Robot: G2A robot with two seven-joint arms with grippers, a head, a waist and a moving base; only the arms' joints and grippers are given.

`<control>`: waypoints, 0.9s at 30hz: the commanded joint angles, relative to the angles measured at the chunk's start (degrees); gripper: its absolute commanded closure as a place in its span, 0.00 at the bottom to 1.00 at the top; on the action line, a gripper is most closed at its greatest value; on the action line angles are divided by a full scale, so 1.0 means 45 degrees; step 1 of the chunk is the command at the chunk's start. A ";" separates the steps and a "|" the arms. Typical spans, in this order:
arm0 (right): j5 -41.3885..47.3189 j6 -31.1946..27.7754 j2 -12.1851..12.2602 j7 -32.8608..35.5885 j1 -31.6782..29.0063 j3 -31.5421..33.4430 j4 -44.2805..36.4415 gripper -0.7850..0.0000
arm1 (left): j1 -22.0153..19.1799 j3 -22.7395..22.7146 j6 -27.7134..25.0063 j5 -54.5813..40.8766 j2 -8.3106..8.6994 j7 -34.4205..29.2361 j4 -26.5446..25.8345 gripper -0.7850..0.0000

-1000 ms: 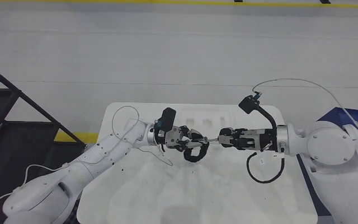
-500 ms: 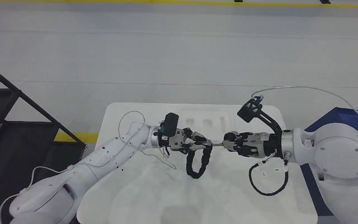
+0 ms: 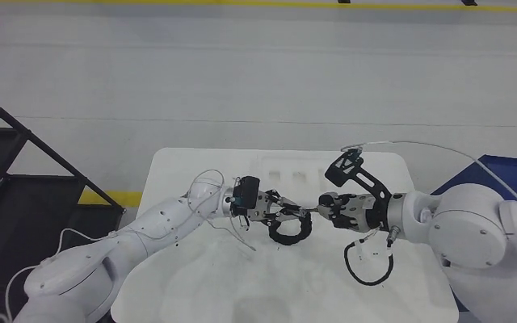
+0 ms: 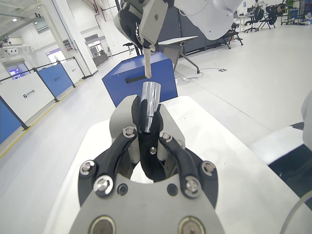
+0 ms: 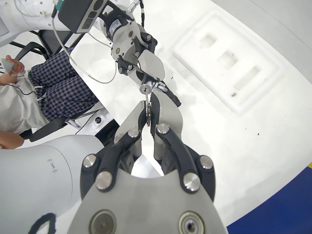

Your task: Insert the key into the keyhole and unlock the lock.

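Observation:
My left gripper [image 4: 146, 109] is shut on a chrome lock cylinder [image 4: 149, 105] whose black cable loop [image 3: 289, 232] hangs beneath it over the table's middle. The keyhole [image 5: 145, 89] on the cylinder's end faces my right gripper [image 5: 148, 107], which is shut on the head of a silver key [image 5: 147, 109]. In the left wrist view the key blade [image 4: 147, 64] is in line with the cylinder, its tip a small gap short of the end face. In the top view the left gripper [image 3: 283, 212] and right gripper [image 3: 323, 210] meet tip to tip above the table.
A white foam tray [image 5: 229, 66] with three rectangular recesses lies at the back of the white table [image 3: 202, 283]. A blue cabinet [image 4: 139, 76] stands beyond the table's right side. Loose cables trail from both wrists.
Both grippers have sunk a little while staying tip to tip. The black cable loop swung down, then curled back up under the lock.

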 commanded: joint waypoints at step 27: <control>-0.0457 0.0229 0.0092 -0.0706 0.0224 -0.0734 -0.0003 1.00 | -0.0274 0.0651 0.0005 -0.0960 0.0143 0.0005 0.0054 1.00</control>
